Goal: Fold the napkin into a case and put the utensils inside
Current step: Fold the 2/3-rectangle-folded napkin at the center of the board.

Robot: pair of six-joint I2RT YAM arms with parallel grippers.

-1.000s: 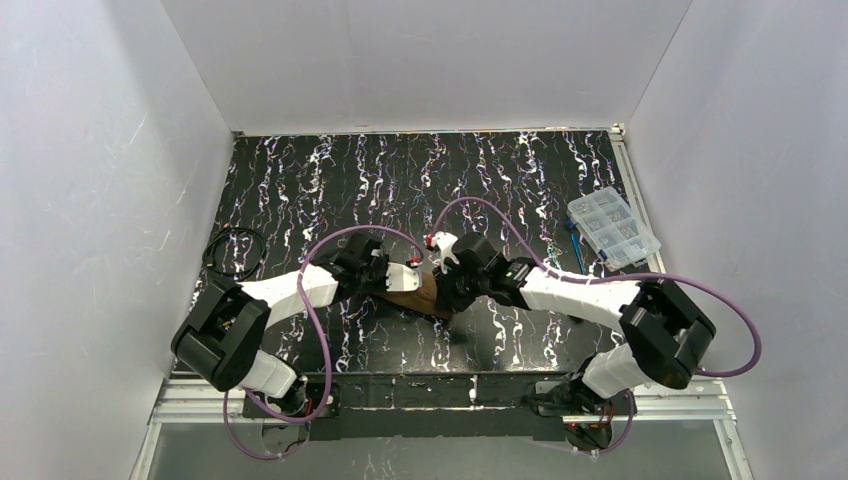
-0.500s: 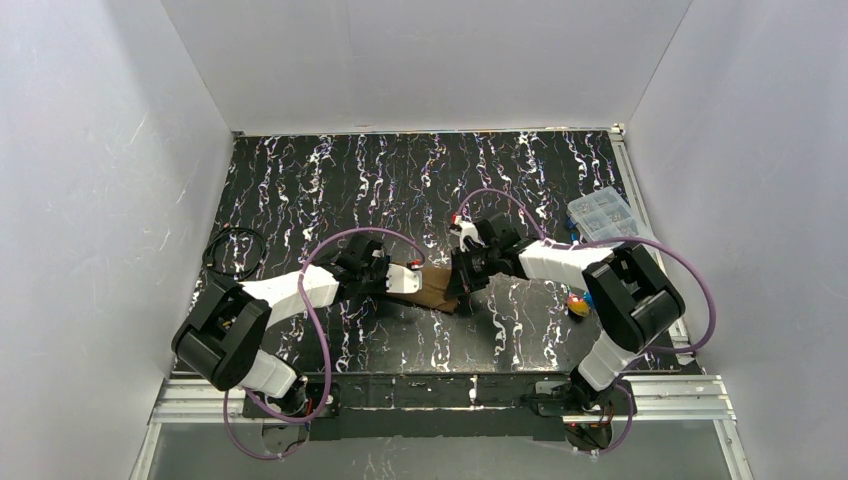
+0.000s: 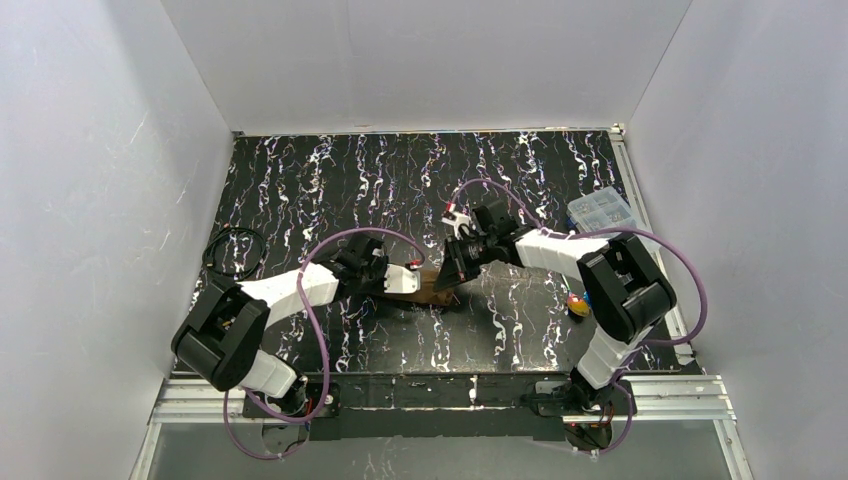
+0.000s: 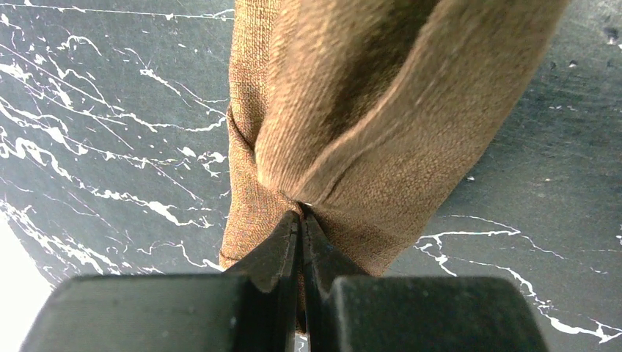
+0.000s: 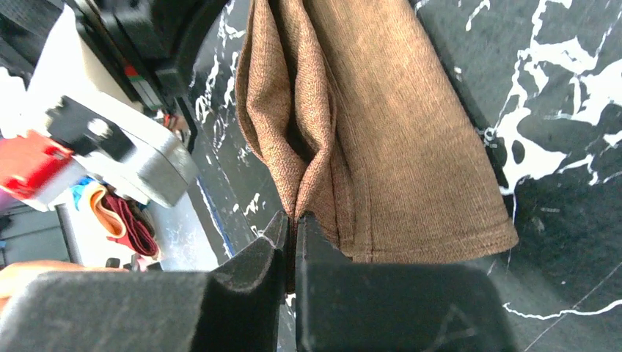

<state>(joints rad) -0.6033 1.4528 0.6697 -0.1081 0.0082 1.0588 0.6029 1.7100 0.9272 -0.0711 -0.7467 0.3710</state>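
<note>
The brown napkin (image 3: 430, 286) lies folded into a narrow layered strip in the middle of the table, between both grippers. My left gripper (image 3: 408, 281) is shut on its left end; in the left wrist view the fingertips (image 4: 301, 214) pinch a gathered fold of the cloth (image 4: 352, 110). My right gripper (image 3: 450, 277) is shut on the right end, and in the right wrist view (image 5: 293, 218) it nips a raised pleat of the napkin (image 5: 396, 132). Small blue and red utensils (image 3: 577, 303) lie by the right arm's elbow, partly hidden.
A clear plastic compartment box (image 3: 598, 211) stands at the right edge, partly behind the right arm. A black cable coil (image 3: 235, 250) lies at the left edge. White walls close in the table on three sides.
The right arm has shifted only slightly since the last view, with the utensils beside it still in sight. Its gripper stays on the napkin's right end. The left arm has hardly moved.
</note>
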